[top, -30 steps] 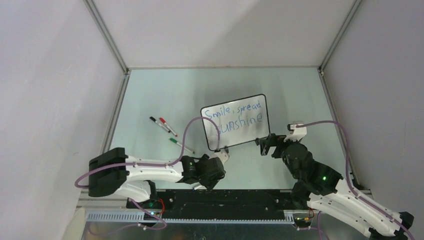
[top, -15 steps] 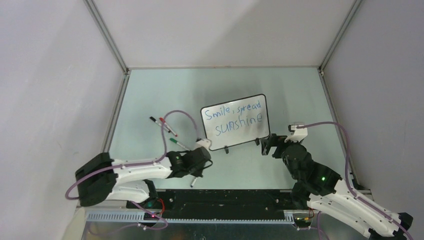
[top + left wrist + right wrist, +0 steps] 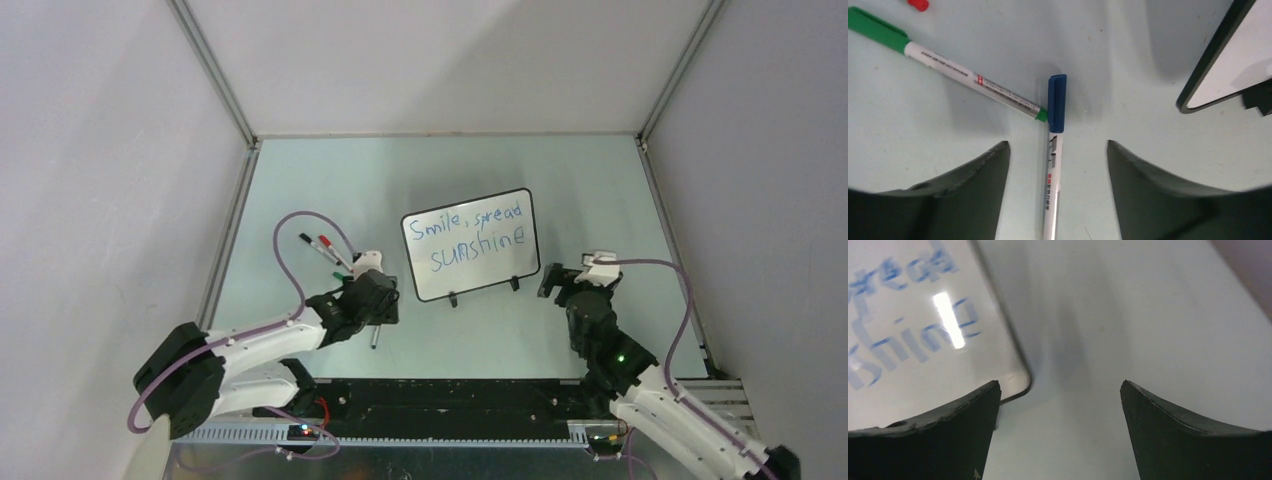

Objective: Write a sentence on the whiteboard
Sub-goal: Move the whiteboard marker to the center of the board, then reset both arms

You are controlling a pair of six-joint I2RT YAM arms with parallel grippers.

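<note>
Writing looks done: the sentence (image 3: 476, 254) "Smile, spread sunshine" fills the whiteboard (image 3: 478, 276), upright at the centre of the table (image 3: 330, 180).
At the board's 8 o'clock, the left gripper (image 3: 1058, 150) stands apart over the capped blue marker (image 3: 1057, 102), not gripping it. At 4 o'clock, the right gripper (image 3: 1060, 390) gapes empty.

Whiteboard (image 3: 470, 243): you see it standing mid-surface (image 3: 330, 180) on two black feet.
Sentence (image 3: 468, 240): blue, two lines, "Smile, spread" over "sunshine".
Left end effector (image 3: 376, 312): just left of your board, with a marker (image 3: 375, 338) at its near side.
Right end effector (image 3: 550, 280): near the board's right foot, apart from it.
Black marker (image 3: 308, 240), red marker (image 3: 328, 245): side by side, farther left.
</note>
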